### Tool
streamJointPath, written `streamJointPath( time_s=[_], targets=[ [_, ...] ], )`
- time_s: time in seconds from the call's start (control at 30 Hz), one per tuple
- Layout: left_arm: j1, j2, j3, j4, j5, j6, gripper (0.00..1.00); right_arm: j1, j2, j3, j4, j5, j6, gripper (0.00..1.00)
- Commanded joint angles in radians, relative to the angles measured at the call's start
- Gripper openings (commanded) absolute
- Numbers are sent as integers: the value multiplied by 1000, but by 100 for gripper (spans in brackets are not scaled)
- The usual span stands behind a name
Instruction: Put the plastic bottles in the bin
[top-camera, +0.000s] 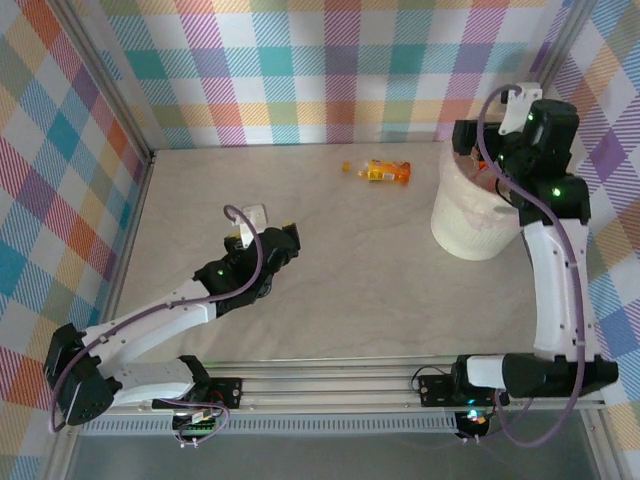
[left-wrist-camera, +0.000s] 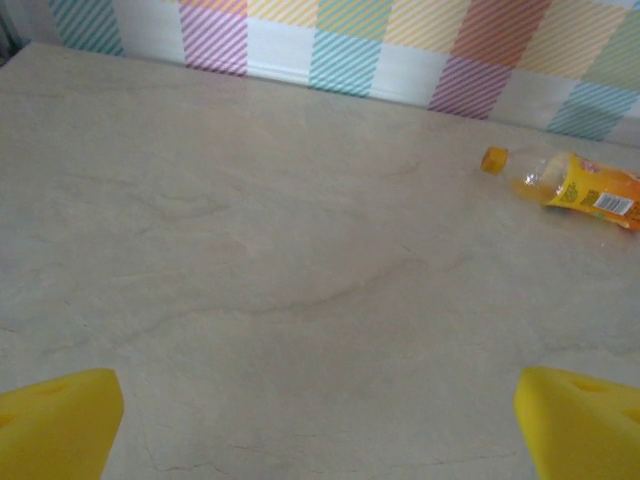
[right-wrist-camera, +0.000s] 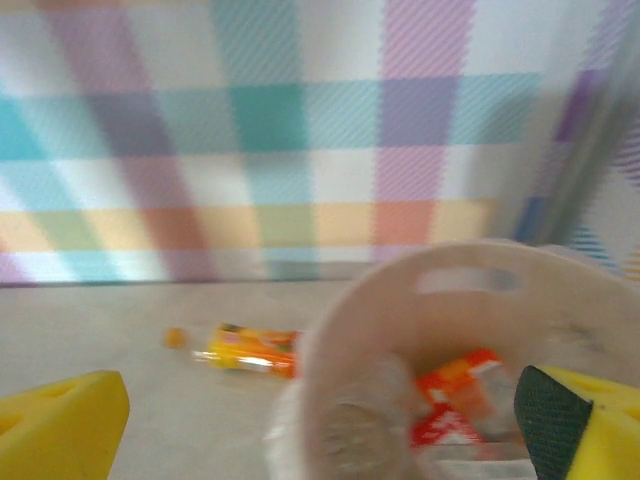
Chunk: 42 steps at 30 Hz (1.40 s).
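Left gripper (left-wrist-camera: 320, 425) and right gripper (right-wrist-camera: 320, 425) gape empty above beige marbled table (top-camera: 350, 285), plaid walls (top-camera: 330, 70) around.

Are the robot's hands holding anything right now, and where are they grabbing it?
Nothing is held. The left hand is open over bare table, and the right hand is open above the bin.

bottle (top-camera: 387, 172) left of bin (top-camera: 462, 228) | other bottles (right-wrist-camera: 455, 398) in bin

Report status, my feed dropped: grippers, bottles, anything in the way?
Left gripper open, over table. Right gripper open above bin, red-label bottle inside. Orange-label bottle lying near far wall, loose cap beside it. Nothing blocking it.
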Motion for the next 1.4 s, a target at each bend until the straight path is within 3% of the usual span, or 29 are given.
streamJointPath(
  time_s=[0.0, 0.2, 0.43, 0.8, 1.0, 1.37],
  targets=[
    [11, 27, 56, 17, 48, 8, 100, -2, -8, -48, 97, -311, 236, 99],
    [35, 75, 71, 52, 151, 34, 100, -2, -12, -145, 290, -598, 523, 100],
    [79, 206, 155, 124, 273, 82, 100, -3, -35, -257, 452, -664, 619, 100],
    [172, 585, 475, 213, 387, 202, 100, -2, -53, -300, 454, -634, 590, 100],
    [230, 801, 698, 263, 427, 169, 100, -2, -103, -370, 459, -554, 547, 100],
    [292, 1163, 1088, 372, 729, 157, 100, -2, -160, -440, 443, -555, 469, 100]
  ],
)
